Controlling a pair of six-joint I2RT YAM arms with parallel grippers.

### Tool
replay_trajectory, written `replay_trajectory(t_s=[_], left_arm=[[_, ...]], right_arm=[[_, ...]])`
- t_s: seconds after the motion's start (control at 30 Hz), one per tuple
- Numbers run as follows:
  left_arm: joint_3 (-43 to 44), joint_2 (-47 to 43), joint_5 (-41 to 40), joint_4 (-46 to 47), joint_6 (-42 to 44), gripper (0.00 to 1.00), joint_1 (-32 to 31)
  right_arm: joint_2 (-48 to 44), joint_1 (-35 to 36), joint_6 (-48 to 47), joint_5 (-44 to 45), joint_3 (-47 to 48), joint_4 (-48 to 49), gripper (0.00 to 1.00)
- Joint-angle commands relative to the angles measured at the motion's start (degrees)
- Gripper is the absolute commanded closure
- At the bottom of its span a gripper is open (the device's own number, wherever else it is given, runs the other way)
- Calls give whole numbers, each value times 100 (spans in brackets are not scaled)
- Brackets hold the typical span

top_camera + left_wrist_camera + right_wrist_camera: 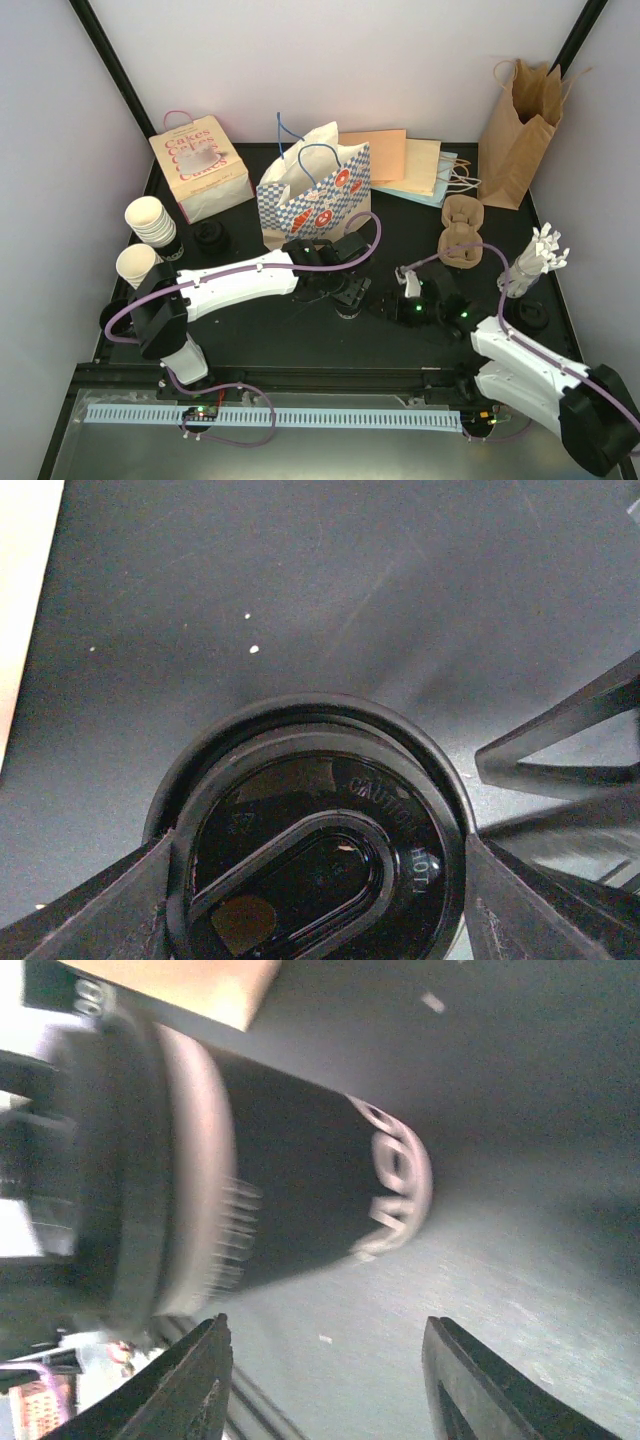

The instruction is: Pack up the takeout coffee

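A black lid (320, 850) marked "CAUTION HOT" fills the left wrist view, and my left gripper (318, 852) has a finger pressed against each side of its rim. In the top view this gripper (346, 294) is over the lidded cup (348, 304) at mid-table. The right wrist view shows that cup (300, 1180) blurred: black lid, ribbed cream band, dark body, lettered pale base. My right gripper (325, 1335) is open and empty just short of it, to its right in the top view (388, 302). Cream cups (150, 220) stand stacked far left, another (135, 265) near them.
A checked bag (315, 190) stands open behind the left gripper. A "Cakes" bag (200, 165) stands back left, a brown paper bag (520, 130) back right, and flat bags (400, 160) lie between. A pulp cup carrier (460, 232), white cutlery (538, 258) and loose lids (207, 235) (530, 315) lie around.
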Motion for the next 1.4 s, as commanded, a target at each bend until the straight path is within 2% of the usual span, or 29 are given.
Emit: replay_trajectory(t_s=[0.0, 0.37, 0.6, 0.9, 1.03, 1.2, 1.37], left_arm=[[-147, 269, 187, -248, 63, 33, -29], [185, 183, 188, -407, 190, 30, -18], [383, 188, 124, -541, 260, 30, -12], [512, 204, 140, -608, 310, 15, -12], [600, 153, 118, -661, 317, 9, -11], [703, -20, 103, -725, 338, 1, -12], [723, -239, 95, -758, 341, 1, -12]], right_arm=[[-498, 29, -716, 123, 670, -693, 42], [-1192, 25, -1237, 1389, 1183, -2119, 36], [-1606, 23, -1349, 2061, 1424, -2477, 32], [-1550, 23, -1364, 2260, 1602, -2608, 30], [-1581, 27, -1346, 2316, 1629, -2632, 19], [-1547, 22, -1378, 2326, 1681, -2634, 2], [-1482, 25, -1406, 2281, 1743, -2657, 0]])
